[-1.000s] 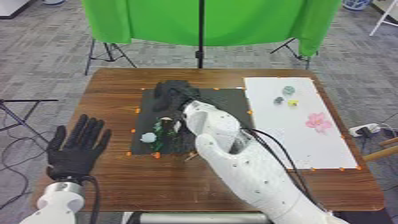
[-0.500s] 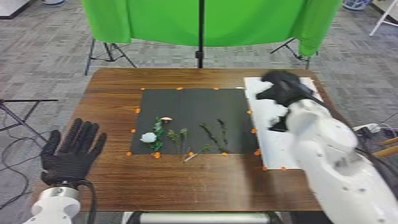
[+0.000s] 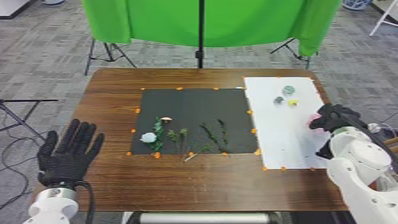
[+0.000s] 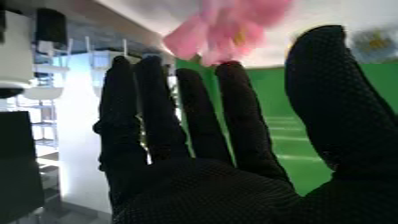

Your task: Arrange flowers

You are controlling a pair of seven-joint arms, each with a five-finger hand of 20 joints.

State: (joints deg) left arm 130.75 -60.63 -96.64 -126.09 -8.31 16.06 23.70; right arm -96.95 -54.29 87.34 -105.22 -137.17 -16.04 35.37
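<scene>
In the head view my right hand point(image 3: 338, 117) is over the right edge of the white sheet point(image 3: 275, 130), at the pink flower point(image 3: 314, 121), which it partly covers. The right wrist view has my right hand point(image 4: 204, 195) open with straight fingers, the pink flower point(image 4: 226, 30) just past its fingertips; whether they touch I cannot tell. My left hand point(image 3: 67, 160) is held open above the table's left. On the black sheet point(image 3: 191, 105) are a white flower point(image 3: 148, 137) with green leaves point(image 3: 158, 135), a small pale flower point(image 3: 166, 119) and thin green stems point(image 3: 213, 135).
Farther up the white sheet are two grey-green flowers point(image 3: 289, 90) and a yellow one point(image 3: 293, 102). Orange bits point(image 3: 156, 155) line the sheets' edges on the brown table point(image 3: 222, 185). A green cloth point(image 3: 213, 25) hangs behind it.
My right hand has moved from over the black sheet across the white sheet's far part, then back nearer to the pink flower at its right edge. My left hand has stayed almost still.
</scene>
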